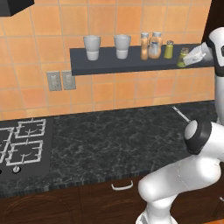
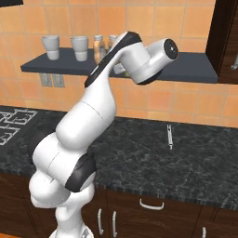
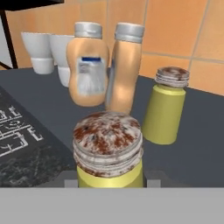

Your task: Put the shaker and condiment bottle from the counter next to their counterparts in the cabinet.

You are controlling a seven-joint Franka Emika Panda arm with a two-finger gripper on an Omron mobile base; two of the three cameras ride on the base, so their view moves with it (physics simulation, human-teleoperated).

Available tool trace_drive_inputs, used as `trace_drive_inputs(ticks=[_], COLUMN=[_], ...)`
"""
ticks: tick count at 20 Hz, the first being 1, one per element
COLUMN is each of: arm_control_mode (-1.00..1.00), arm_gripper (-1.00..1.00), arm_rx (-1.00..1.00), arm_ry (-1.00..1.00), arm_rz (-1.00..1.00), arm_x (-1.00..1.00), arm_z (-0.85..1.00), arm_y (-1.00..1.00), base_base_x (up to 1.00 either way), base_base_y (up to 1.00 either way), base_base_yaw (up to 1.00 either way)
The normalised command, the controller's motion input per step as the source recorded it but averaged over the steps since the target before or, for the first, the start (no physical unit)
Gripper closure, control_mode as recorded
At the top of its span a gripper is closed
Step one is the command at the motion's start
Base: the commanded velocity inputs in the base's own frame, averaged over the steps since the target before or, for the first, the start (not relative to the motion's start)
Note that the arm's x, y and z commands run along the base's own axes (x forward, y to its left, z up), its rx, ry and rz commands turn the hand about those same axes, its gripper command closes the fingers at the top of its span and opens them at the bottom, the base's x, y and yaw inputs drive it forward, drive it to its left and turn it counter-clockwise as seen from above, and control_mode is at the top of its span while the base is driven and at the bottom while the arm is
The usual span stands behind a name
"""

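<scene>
End effector (image 3: 109,181) pinched small yellow-green cylindrical shaker with rust-speckled grey top (image 3: 108,151), held at long dark slate-grey shelf (image 1: 109,64). Ahead of end effector, slightly right: twin yellow-green shaker (image 3: 165,107), near but apart. Beyond: edge-on wavy-sided orange bottle with pale cap (image 3: 125,70) touching fat rounded pale-orange bottle with silver cap (image 3: 87,65). You needed to lower shaker upright just beside twin, without knocking it, seat base flat on shelf, then spread fingers.

Shelf (image 1: 105,63) (cups (image 1: 92,47), bottles (image 1: 149,45), shaker (image 1: 168,49))
</scene>
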Motion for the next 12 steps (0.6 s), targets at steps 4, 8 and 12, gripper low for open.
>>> trace_drive_inputs(ticks=[4, 8, 12], arm_control_mode=[-1.00, -1.00, -1.00], arm_gripper=[1.00, 1.00, 1.00], arm_rx=[0.00, -0.01, -0.01], arm_ry=[0.00, 0.00, 0.01], arm_rz=[0.00, -0.01, -0.01], arm_x=[0.34, 0.64, 0.94], arm_z=[0.07, 0.11, 0.00], arm_y=[0.00, 0.00, -0.08], base_base_x=[0.00, 0.00, 0.00], base_base_y=[0.00, 0.00, 0.00], base_base_yaw=[0.00, 0.00, 0.00])
